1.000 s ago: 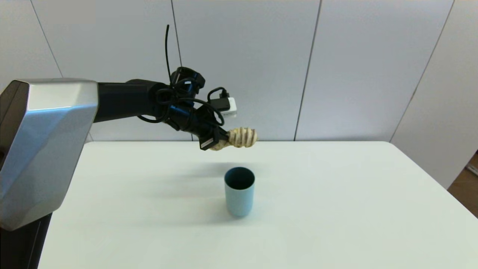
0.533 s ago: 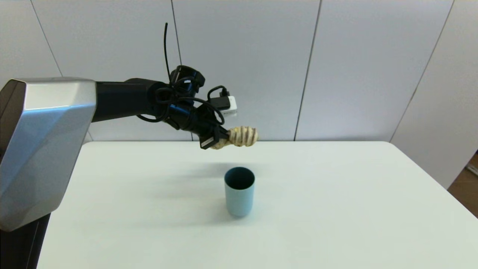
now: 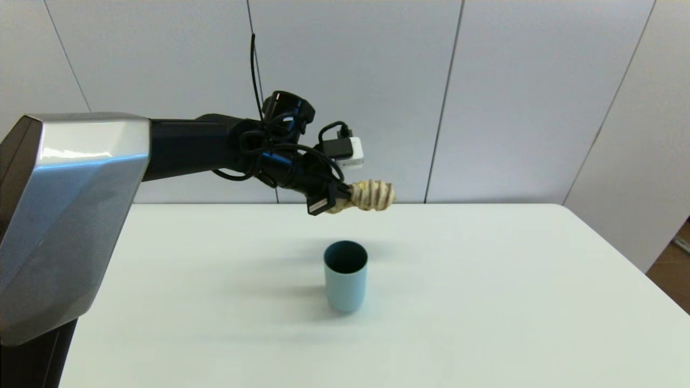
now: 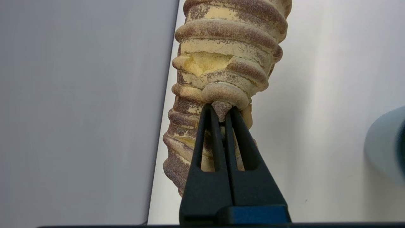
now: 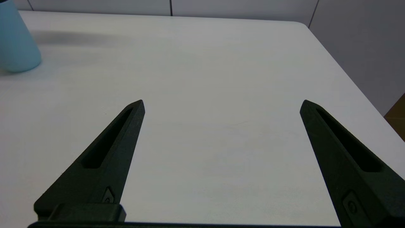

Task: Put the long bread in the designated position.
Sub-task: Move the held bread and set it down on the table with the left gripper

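Note:
The long bread [image 3: 372, 195], tan with dark crosswise stripes, hangs in the air above the far half of the white table, behind and slightly right of the cup. My left gripper [image 3: 345, 198] is shut on it. In the left wrist view the two black fingers [image 4: 208, 133] pinch a fold of the long bread [image 4: 221, 57] near its middle, squeezing it in. My right gripper [image 5: 221, 104] is out of the head view; its own camera shows it open over bare tabletop, with nothing between its fingers. The designated position carries no mark on the table.
A light blue cup [image 3: 345, 276] stands upright near the table's middle, also seen as the cup [image 5: 15, 41] in the right wrist view. The table's right edge [image 3: 620, 242] drops off to the floor. A grey panelled wall stands behind the table.
My left arm has carried the long bread to the right and slightly up, still above the table behind the cup. The cup has not moved.

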Tool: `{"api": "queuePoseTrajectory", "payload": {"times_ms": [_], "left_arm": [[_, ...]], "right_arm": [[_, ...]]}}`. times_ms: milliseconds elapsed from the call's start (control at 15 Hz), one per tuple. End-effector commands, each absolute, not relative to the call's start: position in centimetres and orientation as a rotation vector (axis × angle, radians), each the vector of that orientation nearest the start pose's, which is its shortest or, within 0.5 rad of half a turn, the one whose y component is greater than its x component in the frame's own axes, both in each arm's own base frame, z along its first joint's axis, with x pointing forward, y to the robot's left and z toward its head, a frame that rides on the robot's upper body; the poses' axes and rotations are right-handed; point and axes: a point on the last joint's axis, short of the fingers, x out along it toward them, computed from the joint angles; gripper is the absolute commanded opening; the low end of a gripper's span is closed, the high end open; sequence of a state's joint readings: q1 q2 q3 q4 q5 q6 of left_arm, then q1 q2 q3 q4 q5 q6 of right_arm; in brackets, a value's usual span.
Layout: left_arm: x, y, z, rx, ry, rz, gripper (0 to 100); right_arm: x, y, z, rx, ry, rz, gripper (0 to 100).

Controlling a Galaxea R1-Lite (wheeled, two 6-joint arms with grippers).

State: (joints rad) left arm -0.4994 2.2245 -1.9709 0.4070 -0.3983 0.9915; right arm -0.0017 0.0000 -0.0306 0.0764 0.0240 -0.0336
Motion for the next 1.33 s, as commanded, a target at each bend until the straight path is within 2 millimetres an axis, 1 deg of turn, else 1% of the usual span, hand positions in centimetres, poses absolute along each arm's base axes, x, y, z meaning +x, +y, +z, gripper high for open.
{"api": "queuePoseTrajectory", "payload": {"times_ms": [67, 200, 333, 667, 1200, 1333], "left_arm": [[37.7, -24.3, 21.0, 0.932, 0.160, -1.182, 0], [36.9, -25.3, 21.0, 0.933, 0.144, -1.216, 0], [36.5, -26.0, 20.9, 0.939, 0.130, -1.238, 0], [35.9, -26.7, 21.0, 0.975, 0.080, -1.287, 0], [35.7, -26.9, 20.9, 1.033, 0.003, -1.345, 0], [35.7, -26.9, 20.8, 1.039, 0.012, -1.350, 0]], "right_arm": [[-2.5, 0.1, 7.6, -0.033, 0.047, 0.024, 100], [-2.5, 0.1, 7.6, -0.033, 0.047, 0.024, 100], [-2.5, 0.1, 7.6, -0.033, 0.047, 0.024, 100], [-2.5, 0.1, 7.6, -0.035, 0.047, 0.024, 100], [-2.5, 0.1, 7.6, -0.035, 0.047, 0.024, 100], [-2.5, 0.1, 7.6, -0.033, 0.047, 0.024, 100]]}}
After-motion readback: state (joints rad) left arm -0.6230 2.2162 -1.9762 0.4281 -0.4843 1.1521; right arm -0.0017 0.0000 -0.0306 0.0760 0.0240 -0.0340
